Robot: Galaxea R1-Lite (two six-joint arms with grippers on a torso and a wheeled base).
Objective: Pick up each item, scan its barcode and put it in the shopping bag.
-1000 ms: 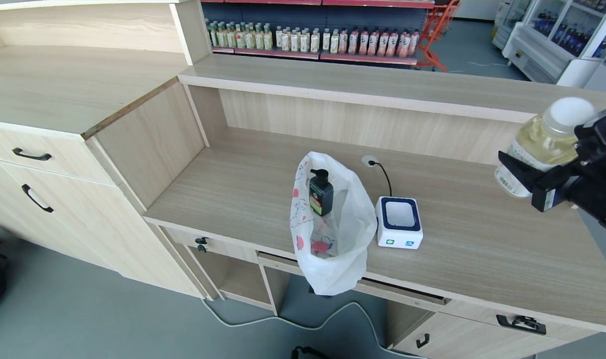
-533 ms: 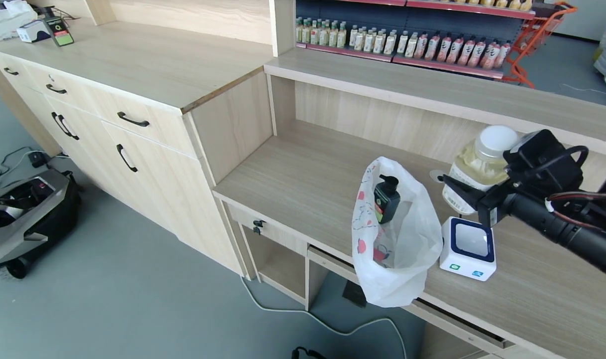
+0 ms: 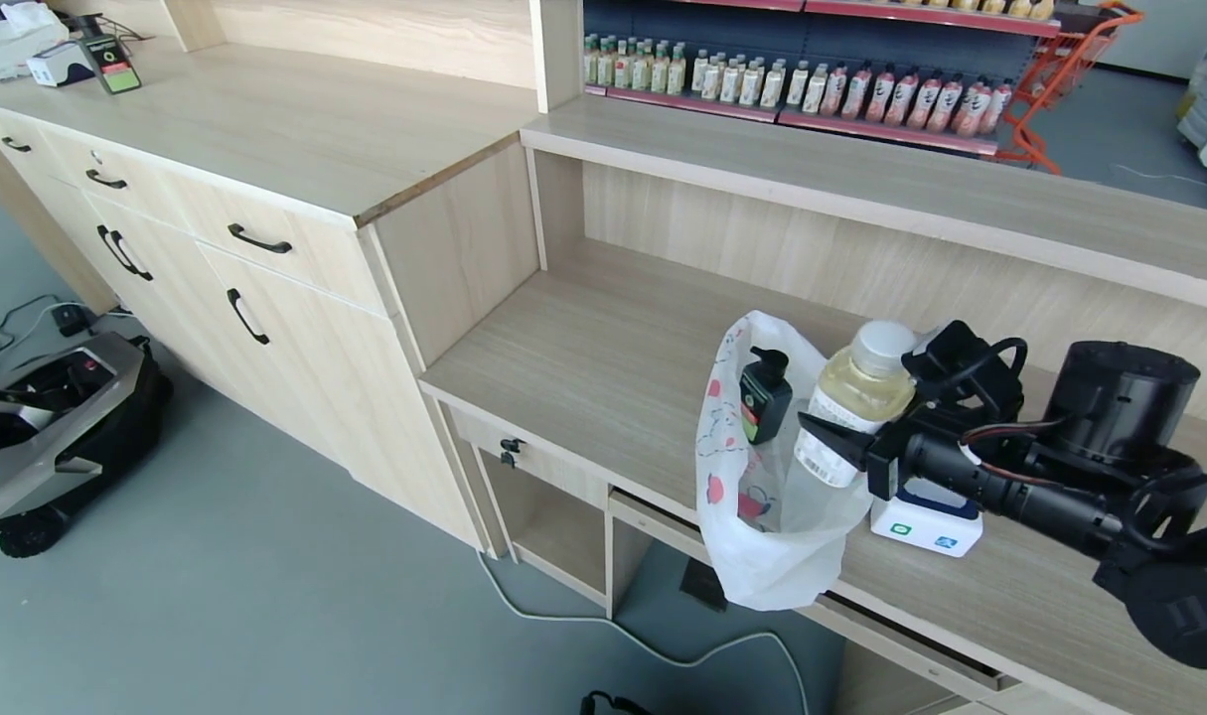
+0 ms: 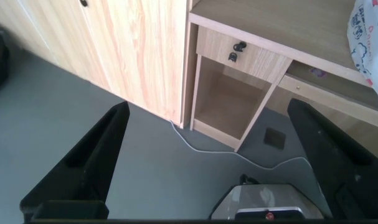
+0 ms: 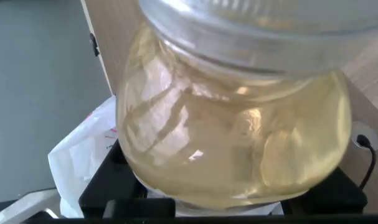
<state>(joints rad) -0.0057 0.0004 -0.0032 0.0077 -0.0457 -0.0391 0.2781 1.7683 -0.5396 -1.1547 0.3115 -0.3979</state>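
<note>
My right gripper (image 3: 846,442) is shut on a clear bottle of yellow liquid (image 3: 853,397) with a white cap, held just above the right rim of the white shopping bag (image 3: 762,556). The same bottle (image 5: 238,137) looms close in the right wrist view, over the bag (image 5: 83,155). A dark pump bottle (image 3: 764,395) stands inside the bag. The white and blue barcode scanner (image 3: 926,521) sits on the counter right of the bag, partly hidden by my right arm. My left gripper (image 4: 207,149) is open, held high over the grey floor in front of the cabinet.
The wooden counter (image 3: 613,367) has a raised back ledge and a taller cabinet with drawers (image 3: 245,238) at its left. A cable (image 3: 583,616) runs on the floor below. A grey wheeled machine (image 3: 37,437) stands on the floor at far left.
The head camera has swung left since a second ago. My right arm has carried the bottle from above the scanner leftward and down to the bag's rim.
</note>
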